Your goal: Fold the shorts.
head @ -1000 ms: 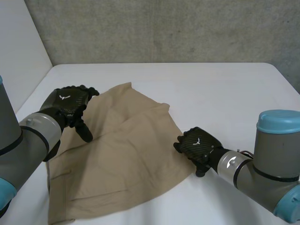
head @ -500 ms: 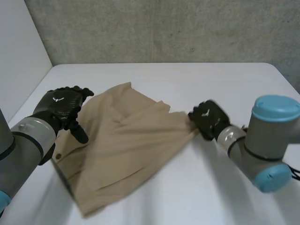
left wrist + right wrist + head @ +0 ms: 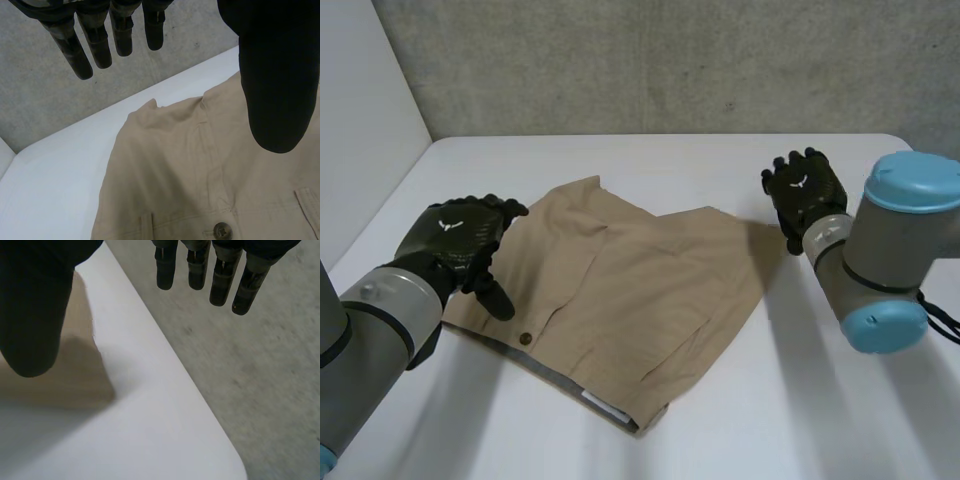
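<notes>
Tan cloth shorts (image 3: 630,290) lie unfolded at mid-left of the white bench (image 3: 720,160) — black left hand (image 3: 460,235) spread and empty over their left edge, black right hand (image 3: 803,190) spread, empty, clear to the right — risk: unpinned top layer skews or bunches if a fingertip drags it.

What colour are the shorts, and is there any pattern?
The shorts are plain tan with no pattern; the head view shows them best.
</notes>
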Robot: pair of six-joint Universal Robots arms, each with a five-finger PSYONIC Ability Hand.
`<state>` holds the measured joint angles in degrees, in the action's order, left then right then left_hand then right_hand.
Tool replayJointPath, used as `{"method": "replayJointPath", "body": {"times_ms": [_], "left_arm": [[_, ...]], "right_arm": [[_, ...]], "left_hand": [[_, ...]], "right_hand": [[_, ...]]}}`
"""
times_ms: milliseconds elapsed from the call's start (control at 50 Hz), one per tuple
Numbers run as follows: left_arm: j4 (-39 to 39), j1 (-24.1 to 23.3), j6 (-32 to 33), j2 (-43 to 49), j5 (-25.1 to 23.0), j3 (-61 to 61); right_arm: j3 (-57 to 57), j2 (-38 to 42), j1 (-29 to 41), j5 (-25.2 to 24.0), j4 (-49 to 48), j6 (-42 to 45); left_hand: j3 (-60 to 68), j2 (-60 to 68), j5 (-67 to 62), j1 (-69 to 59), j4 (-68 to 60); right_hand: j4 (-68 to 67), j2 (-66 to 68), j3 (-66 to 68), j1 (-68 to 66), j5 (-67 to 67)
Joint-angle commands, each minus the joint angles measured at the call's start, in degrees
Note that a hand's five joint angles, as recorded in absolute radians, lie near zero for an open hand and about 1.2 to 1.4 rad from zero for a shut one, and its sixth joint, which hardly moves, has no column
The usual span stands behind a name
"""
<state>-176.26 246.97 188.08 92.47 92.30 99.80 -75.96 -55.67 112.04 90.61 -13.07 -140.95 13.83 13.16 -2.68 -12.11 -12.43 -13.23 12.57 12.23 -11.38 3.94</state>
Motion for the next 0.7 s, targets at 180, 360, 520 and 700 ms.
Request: {"method": "replayJointPath", "body": {"times_ms": [180, 360, 520, 700], "left_arm": [[-1.3, 0.4, -0.3, 0.3, 0.2, 0.0], [-3.0, 1.6, -0.4, 0.5, 0.3, 0.9], [-3.3, 3.7, -0.4, 0.3, 0.2, 1.3], [-3.3, 4.8, -0.4, 0.3, 0.1, 1.5]], "right_arm": [[-19.7, -13.1, 3.0, -24.9, 9.6, -1.4], [-20.1, -9.2, 9.2, -27.3, 9.0, -6.7], [-19.9, -7.1, 12.5, -27.6, 5.7, -9.8], [-19.3, -4.5, 15.0, -27.7, 5.5, -10.0]], "left_hand": [[-2.6, -1.9, 1.5, 0.9, 1.2], [-2.6, -1.9, 1.5, 0.9, 1.2], [-2.6, -1.9, 1.5, 0.9, 1.2], [-2.8, -2.1, 1.6, 1.1, 1.4]], "right_hand": [[-2.4, 3.1, 3.4, -4.3, 1.7], [-9.3, 10.0, 10.3, -11.1, 8.6], [-12.2, 12.8, 13.2, -14.0, 11.4], [-15.2, 15.8, 16.2, -17.0, 14.5]]}}
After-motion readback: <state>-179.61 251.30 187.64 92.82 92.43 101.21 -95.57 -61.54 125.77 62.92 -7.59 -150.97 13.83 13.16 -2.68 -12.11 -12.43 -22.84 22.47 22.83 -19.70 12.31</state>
